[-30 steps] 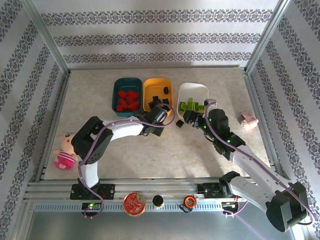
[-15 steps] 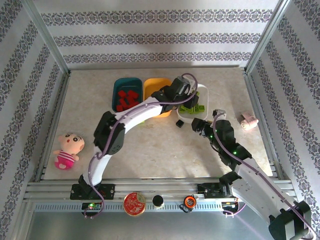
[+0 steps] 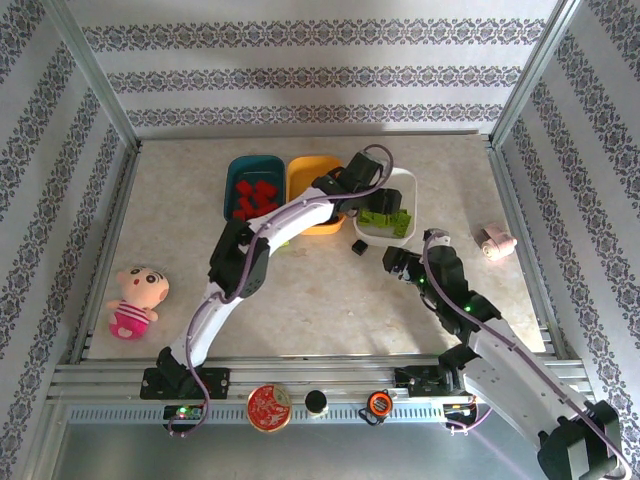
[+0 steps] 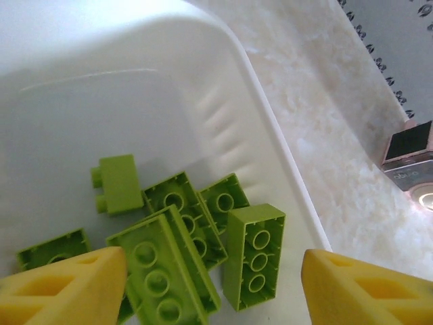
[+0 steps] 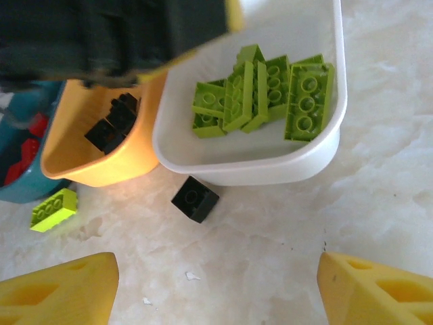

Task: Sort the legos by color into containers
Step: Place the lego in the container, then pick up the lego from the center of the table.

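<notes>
Hanging over the table (image 5: 270,257) right of centre in the overhead view, the right gripper (image 3: 393,262) has its jaws spread wide with nothing between them. Just beyond, a black lego (image 5: 195,198) lies on the table beside the white tray (image 5: 270,172), and a lime lego (image 5: 53,208) lies loose by the orange tray (image 5: 88,166). Farther up, the left gripper (image 4: 216,288) is over the white tray, jaws wide apart and empty, lime legos (image 4: 254,254) heaped beneath. The orange tray holds black legos (image 5: 111,122); the teal tray (image 3: 245,167), upper left of centre, holds red legos (image 3: 255,198).
</notes>
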Robot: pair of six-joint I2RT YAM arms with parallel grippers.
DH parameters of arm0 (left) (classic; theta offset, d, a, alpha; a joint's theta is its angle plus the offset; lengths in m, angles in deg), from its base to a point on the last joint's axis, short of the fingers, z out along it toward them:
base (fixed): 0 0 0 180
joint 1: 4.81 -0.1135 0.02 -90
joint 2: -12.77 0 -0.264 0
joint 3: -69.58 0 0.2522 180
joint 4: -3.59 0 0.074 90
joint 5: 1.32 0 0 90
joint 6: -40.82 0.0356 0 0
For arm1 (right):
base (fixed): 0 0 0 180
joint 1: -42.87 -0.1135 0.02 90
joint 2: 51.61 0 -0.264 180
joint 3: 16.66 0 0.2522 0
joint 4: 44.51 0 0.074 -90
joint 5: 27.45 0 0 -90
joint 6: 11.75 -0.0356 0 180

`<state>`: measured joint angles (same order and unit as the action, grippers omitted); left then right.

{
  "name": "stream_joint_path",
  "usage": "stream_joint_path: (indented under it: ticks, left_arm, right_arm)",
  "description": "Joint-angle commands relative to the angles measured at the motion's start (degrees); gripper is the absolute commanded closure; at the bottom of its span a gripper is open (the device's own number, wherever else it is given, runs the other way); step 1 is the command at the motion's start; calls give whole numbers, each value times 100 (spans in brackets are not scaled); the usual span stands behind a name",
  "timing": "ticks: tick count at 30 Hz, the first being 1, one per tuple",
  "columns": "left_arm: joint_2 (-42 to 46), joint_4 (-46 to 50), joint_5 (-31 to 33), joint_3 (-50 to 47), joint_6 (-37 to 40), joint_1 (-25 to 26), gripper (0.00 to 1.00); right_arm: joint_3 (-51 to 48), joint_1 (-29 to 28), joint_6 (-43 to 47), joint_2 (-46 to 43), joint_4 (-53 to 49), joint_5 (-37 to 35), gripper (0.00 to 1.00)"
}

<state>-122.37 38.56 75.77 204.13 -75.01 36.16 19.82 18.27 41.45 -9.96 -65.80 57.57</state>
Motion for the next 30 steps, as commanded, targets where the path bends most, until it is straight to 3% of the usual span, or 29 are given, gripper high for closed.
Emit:
stream_joint_path:
  ticks: [1,5,8,16,26,30]
  left_arm:
    - [1381,-976,-35,-1086,-212,-132,24]
    - [2923,-1965,236,-3108,-239,-142,14]
    - [4012,-2462,531,-4665,-262,-142,1]
    - [6631,-2893,1270,-7739,-431,-142,0]
    - [9047,-2408,1908,-9396,-572,-133,0]
    - [9479,-2222,2036,-9641,-573,-133,0]
  right_arm:
    - [-14,-192,-141,331,272,-127,22]
    - [206,-546,-196,1011,502,-454,22]
    - [409,-906,-262,1627,801,-805,22]
    - [1281,-1451,-390,3736,1347,-1412,22]
    - [1972,-1638,-857,4950,950,-2620,26]
    - [2197,-1555,-922,5268,936,-2513,26]
